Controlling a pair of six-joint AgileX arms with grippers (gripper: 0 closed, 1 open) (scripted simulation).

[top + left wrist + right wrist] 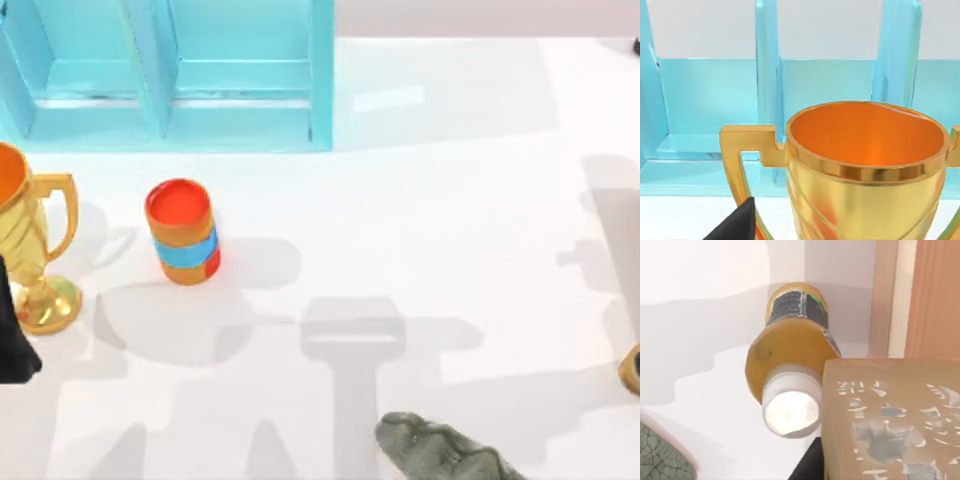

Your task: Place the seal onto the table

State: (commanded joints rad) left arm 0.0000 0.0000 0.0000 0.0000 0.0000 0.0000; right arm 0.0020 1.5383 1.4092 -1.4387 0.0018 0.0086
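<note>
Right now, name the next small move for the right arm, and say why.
Probably lower the right arm gently toward the bare table: the seal sits close to the right wrist camera, seemingly carried, with the orange bottle beside it and the grey-green figure nearby, so keep clear of both. The left arm rests by the trophy.

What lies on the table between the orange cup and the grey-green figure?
Nothing: the top view shows bare white table with only shadows between the orange cup and the grey-green figure.

Seal [890,420] face: white marks, none legible.
</note>
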